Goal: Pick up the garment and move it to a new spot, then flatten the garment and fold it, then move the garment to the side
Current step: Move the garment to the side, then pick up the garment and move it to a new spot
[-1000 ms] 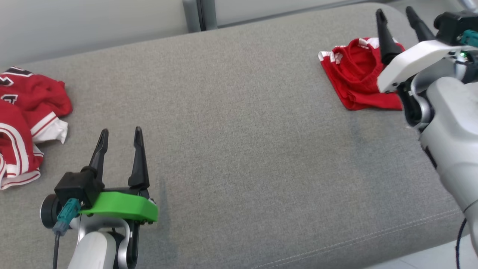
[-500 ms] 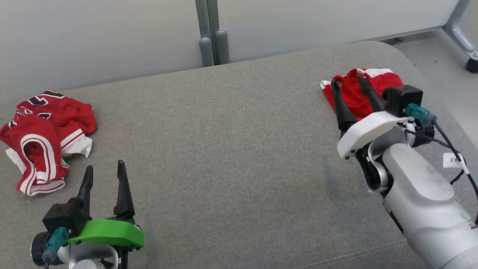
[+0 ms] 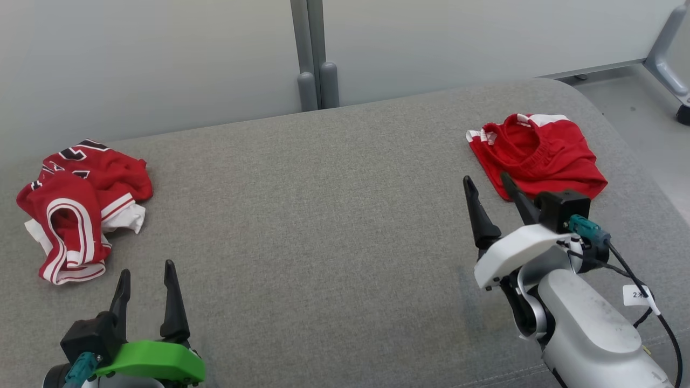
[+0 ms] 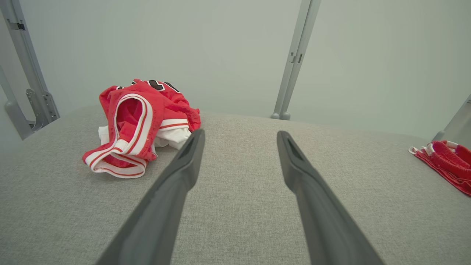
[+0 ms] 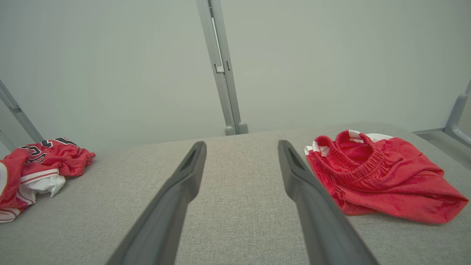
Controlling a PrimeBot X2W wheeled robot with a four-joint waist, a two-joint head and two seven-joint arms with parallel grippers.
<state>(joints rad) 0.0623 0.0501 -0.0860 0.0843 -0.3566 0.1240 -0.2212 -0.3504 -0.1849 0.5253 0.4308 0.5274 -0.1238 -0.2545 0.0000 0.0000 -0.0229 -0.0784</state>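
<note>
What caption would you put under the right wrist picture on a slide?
Open right pincer points across a grey cushion: red shorts lie to its right, a crumpled red jersey far left.

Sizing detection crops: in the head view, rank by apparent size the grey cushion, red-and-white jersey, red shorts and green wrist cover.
1. grey cushion, by far the largest
2. red-and-white jersey
3. red shorts, close to the jersey; they lie farther back, so true order is unsure
4. green wrist cover, smallest despite being nearest
</note>
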